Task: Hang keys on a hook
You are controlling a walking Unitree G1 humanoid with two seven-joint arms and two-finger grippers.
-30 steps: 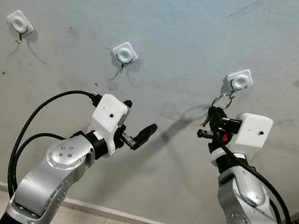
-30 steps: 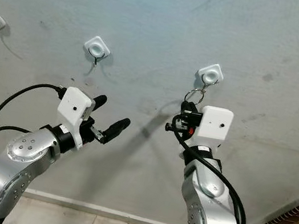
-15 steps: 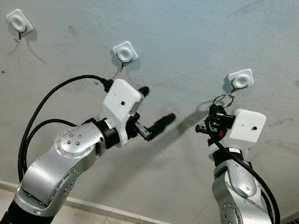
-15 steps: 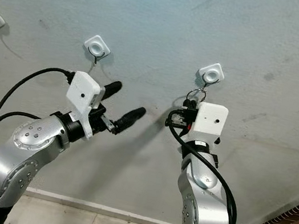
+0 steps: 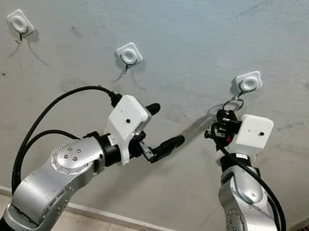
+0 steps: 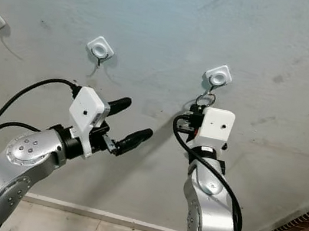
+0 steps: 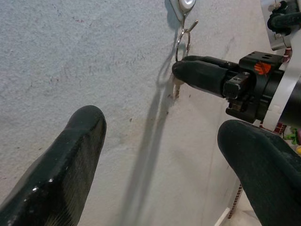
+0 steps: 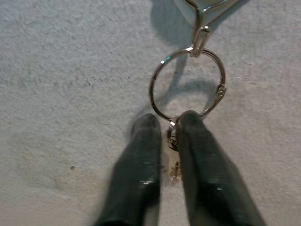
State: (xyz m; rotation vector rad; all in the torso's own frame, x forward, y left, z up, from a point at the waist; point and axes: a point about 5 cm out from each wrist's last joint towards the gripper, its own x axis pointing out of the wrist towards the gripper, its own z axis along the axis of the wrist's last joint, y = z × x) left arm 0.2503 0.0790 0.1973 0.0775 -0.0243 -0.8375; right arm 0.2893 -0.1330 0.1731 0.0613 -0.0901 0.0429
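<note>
The wall [image 5: 176, 24] fills what is ahead of me, grey and rough, with three hooks on white pads. My right gripper [image 8: 164, 136] is up against it just below the rightmost hook [image 5: 244, 89], and my fingers [image 8: 141, 160] are pinched shut on the keys [image 8: 174, 172] right where they join the ring [image 8: 186, 84]. The ring stands above my fingertips, and its top appears to sit in the hook's curl, though I cannot be sure it is fully seated. My left gripper [image 5: 160, 131] is off to the side, spread open and holding nothing, pointing toward the right one.

I judge this bundle light, hard and stiff: thin wire ring, small metal keys that swing freely and would slip from smooth pads. The grip low on the ring, at the keys, seems the right spot, since it leaves the upper loop clear for the hook. If I let go too early it may drop off.
</note>
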